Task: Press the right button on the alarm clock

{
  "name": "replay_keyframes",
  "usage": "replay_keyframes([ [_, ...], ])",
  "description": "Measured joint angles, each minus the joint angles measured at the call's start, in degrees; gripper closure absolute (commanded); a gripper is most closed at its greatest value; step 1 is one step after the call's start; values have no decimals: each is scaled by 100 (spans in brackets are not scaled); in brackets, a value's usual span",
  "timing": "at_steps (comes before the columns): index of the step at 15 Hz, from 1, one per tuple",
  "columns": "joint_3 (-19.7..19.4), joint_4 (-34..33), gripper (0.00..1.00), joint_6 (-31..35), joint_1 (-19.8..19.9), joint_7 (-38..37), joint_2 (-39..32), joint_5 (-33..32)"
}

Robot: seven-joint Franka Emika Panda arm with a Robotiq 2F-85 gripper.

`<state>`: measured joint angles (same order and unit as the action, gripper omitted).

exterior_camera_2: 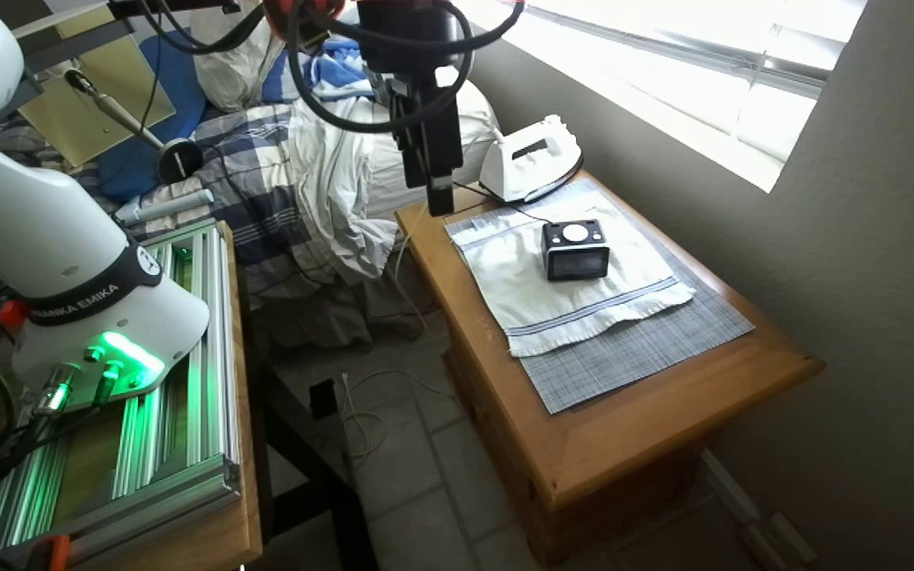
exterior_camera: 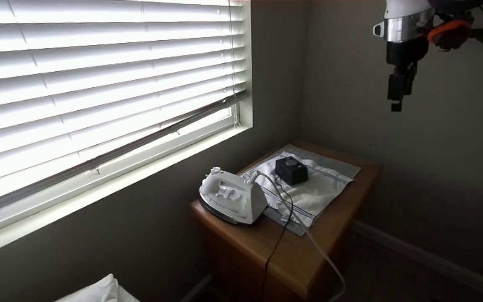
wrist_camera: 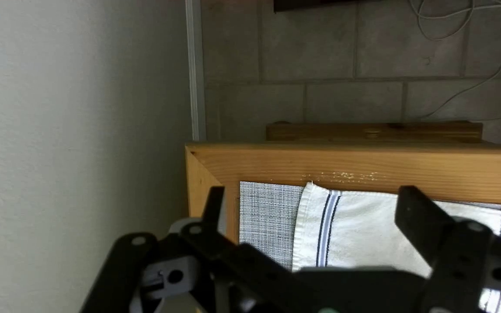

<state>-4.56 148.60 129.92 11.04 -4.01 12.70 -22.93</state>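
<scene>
The alarm clock is a small dark boxy device in both exterior views. It sits upright on a white towel, with a screen on its front. A large round light button is on its top, with smaller buttons around it. My gripper hangs fingers-down well above the table in both exterior views, apart from the clock. In the wrist view my gripper has its fingers wide apart with nothing between them. The clock does not show in the wrist view.
A white corded iron stands beside the clock on the wooden table. Cords run from the iron and clock over the table edge. A grey placemat lies under the towel. The wall and window blinds border the table. A bed is nearby.
</scene>
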Motion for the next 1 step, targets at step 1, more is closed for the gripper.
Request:
replay_keyframes([
  [1,0,0,0,0,0,1,0,-1],
])
